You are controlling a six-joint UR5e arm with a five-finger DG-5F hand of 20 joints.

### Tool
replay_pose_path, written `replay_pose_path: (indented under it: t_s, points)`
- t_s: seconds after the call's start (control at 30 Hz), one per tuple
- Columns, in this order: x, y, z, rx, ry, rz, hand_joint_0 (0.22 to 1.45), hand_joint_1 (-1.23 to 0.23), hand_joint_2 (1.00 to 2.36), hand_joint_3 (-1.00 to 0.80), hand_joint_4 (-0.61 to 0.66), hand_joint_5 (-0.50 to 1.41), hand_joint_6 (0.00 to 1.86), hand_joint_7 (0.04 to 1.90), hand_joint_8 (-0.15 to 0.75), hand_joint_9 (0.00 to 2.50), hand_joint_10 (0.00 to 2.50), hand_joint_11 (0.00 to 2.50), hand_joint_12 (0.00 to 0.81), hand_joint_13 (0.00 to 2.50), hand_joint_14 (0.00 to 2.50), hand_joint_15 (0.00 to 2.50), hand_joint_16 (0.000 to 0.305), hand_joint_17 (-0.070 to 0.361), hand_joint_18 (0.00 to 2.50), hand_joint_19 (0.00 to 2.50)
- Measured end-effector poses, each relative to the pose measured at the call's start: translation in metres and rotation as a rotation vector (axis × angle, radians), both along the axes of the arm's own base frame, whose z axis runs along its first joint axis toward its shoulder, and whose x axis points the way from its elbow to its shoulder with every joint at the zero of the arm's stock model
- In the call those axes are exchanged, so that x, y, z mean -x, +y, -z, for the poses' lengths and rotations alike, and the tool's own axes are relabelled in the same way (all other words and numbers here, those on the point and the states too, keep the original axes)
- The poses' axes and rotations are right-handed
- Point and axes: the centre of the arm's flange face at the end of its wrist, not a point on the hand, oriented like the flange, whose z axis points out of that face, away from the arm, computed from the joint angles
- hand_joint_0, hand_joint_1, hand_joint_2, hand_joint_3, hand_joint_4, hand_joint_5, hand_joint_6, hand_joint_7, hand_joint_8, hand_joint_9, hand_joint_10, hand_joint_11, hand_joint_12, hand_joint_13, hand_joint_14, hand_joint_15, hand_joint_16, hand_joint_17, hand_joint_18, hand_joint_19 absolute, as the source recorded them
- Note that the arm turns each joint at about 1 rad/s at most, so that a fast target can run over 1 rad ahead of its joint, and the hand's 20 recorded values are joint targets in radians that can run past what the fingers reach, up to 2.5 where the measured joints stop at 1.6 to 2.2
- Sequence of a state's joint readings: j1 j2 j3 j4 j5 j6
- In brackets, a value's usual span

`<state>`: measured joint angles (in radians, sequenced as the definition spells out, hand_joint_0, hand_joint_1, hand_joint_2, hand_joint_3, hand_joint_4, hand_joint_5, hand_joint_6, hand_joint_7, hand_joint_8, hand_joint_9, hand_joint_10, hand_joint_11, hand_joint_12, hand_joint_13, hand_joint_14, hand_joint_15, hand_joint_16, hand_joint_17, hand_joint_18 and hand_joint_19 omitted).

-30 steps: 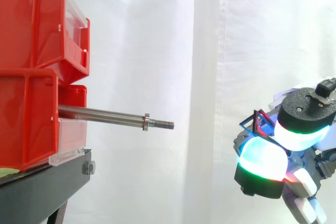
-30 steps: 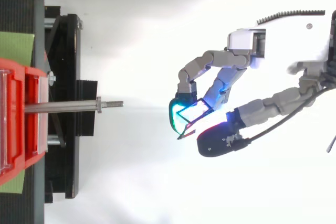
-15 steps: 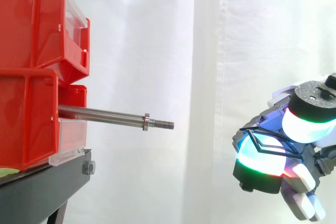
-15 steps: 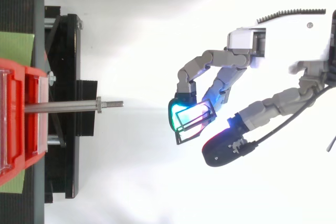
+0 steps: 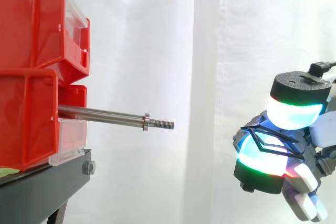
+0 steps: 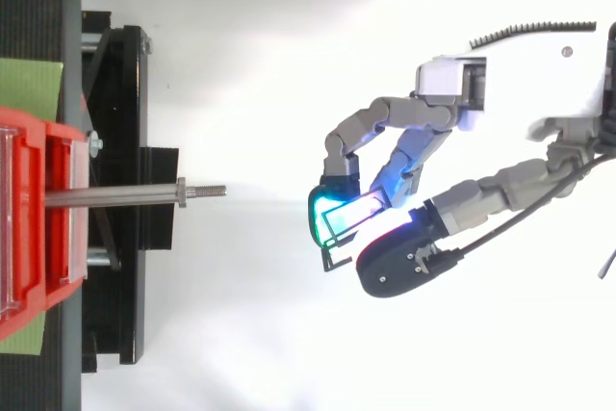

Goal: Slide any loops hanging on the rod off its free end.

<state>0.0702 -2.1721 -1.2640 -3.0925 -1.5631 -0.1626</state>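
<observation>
Thumb (image 5: 295,109) raised, loop (image 5: 269,141) on fingers (image 5: 261,157), off rod (image 5: 105,115)

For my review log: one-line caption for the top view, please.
Hand holds a black loop, well apart from the bare rod.

From the threaded free end of the rod (image 5: 105,115) rightward there is open air, above and below it too, as far as the hand (image 6: 409,149), which hangs well apart with a black wire loop (image 6: 339,230) resting on a finger. Leftward, the stacked red bins (image 5: 31,77) and the black stand (image 5: 47,182) wall off the way.
</observation>
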Motion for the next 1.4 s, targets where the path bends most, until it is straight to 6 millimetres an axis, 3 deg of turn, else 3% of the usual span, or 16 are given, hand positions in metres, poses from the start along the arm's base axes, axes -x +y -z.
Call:
replay_pose_path:
  t_s: [0.17,0.27,0.83,0.97,1.1,1.27,1.4]
  points:
    - [-0.0001,0.0010,0.0000,0.000,0.000,-0.001,0.57,-0.66,1.03,-0.06,0.22,-0.18,0.85,1.31,0.327,0.89,0.02,0.50,0.399,0.92,0.02,0.52,0.070,0.157,0.81,0.72]
    - [-0.0002,0.0017,0.0000,0.000,0.000,-0.002,0.57,-0.69,1.03,-0.03,0.20,-0.19,0.87,1.25,0.322,0.87,0.02,0.51,0.397,0.92,0.02,0.53,0.070,0.158,0.81,0.72]
    - [-0.0028,0.0022,-0.0065,-0.006,-0.005,0.003,0.62,-0.84,1.02,-0.19,0.22,-0.21,0.88,1.17,0.302,0.80,0.02,0.50,0.384,0.89,0.02,0.52,0.069,0.155,0.79,0.70]
    - [-0.0030,0.0024,-0.0082,-0.006,-0.004,0.003,0.63,-0.84,1.02,-0.24,0.23,-0.21,0.88,1.15,0.298,0.80,0.02,0.51,0.384,0.89,0.02,0.52,0.069,0.155,0.79,0.69]
    - [-0.0030,0.0024,-0.0083,-0.007,-0.003,0.003,0.60,-0.75,1.01,-0.32,0.23,-0.20,0.88,1.15,0.303,0.83,0.02,0.50,0.384,0.90,0.02,0.51,0.069,0.154,0.79,0.69]
    - [-0.0030,0.0025,-0.0084,-0.007,-0.003,0.002,0.59,-0.69,1.02,-0.30,0.22,-0.19,0.87,1.19,0.310,0.86,0.02,0.50,0.387,0.91,0.02,0.52,0.069,0.155,0.80,0.70]
    - [-0.0031,0.0029,-0.0084,-0.007,-0.003,0.002,0.59,-0.69,1.03,-0.18,0.20,-0.19,0.88,1.22,0.310,0.86,0.02,0.51,0.389,0.91,0.02,0.52,0.069,0.155,0.80,0.70]
